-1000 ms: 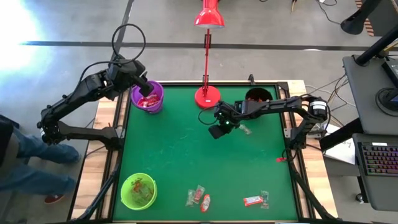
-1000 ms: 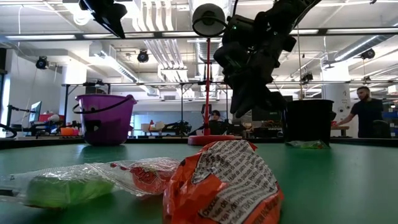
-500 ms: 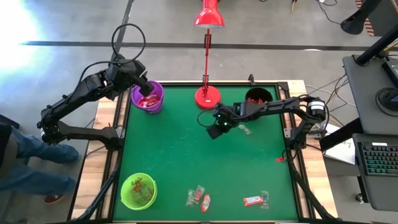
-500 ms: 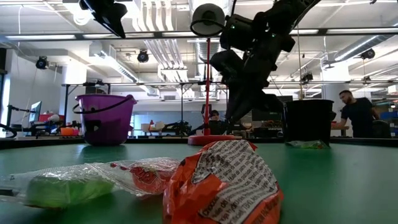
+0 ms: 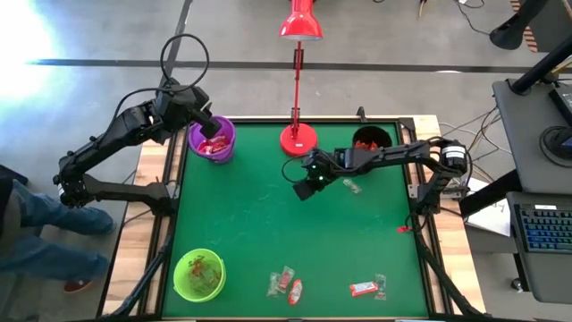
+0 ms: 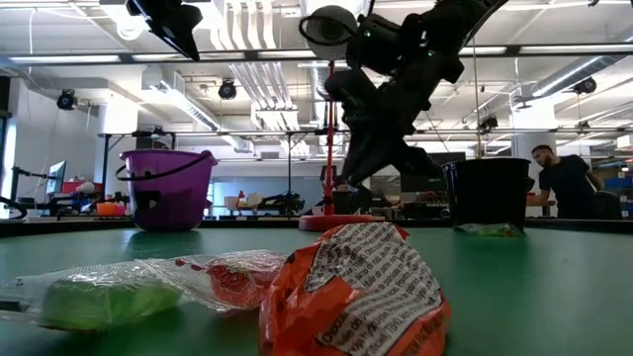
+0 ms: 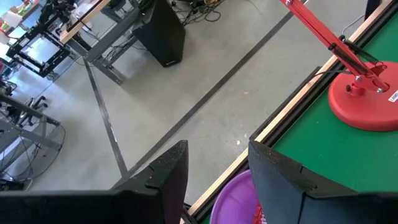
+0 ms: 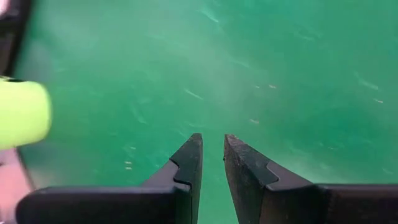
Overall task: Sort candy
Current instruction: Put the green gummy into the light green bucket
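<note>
Candy [image 5: 284, 283] lies in the high view far from the red lamp base [image 5: 298, 139], along the counter's [image 5: 268, 224] opposite edge; the left tool [image 5: 205, 121] hangs released over a purple bucket [image 5: 213, 141] beside that base, the right tool [image 5: 306, 189] just off it. Right wrist view: fingers [image 8: 188, 160] narrowly parted, grasping nothing.

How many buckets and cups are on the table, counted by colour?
Purple bucket: 1
Lime green cup: 1
Black cup: 1
Total: 3
</note>
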You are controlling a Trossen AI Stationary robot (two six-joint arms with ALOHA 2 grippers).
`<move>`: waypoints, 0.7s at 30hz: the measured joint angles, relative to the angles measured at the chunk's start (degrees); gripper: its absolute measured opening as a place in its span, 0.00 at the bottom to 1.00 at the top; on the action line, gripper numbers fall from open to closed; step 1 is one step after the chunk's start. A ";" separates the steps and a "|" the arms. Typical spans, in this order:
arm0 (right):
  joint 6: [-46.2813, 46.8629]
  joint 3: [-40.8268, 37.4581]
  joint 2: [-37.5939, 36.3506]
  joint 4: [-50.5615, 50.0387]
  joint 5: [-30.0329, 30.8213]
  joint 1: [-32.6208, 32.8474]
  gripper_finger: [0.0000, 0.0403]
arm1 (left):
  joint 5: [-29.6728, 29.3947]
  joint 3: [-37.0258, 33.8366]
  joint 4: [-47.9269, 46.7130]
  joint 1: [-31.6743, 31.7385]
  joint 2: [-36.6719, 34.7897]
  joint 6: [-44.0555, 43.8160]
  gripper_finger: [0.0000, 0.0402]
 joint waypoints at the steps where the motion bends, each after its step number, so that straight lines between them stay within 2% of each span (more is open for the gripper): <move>1: -0.01 0.00 0.00 1.08 -0.31 0.11 0.15 | 0.01 0.00 0.00 0.00 0.00 0.00 0.37; 8: 1.40 -0.02 0.02 2.70 -4.88 0.07 0.15 | 0.01 -0.01 -0.27 0.00 0.00 -0.02 0.37; 21: 0.66 -0.02 0.02 2.70 -4.35 0.08 0.15 | 0.01 -0.09 -0.26 0.00 0.00 -0.46 0.37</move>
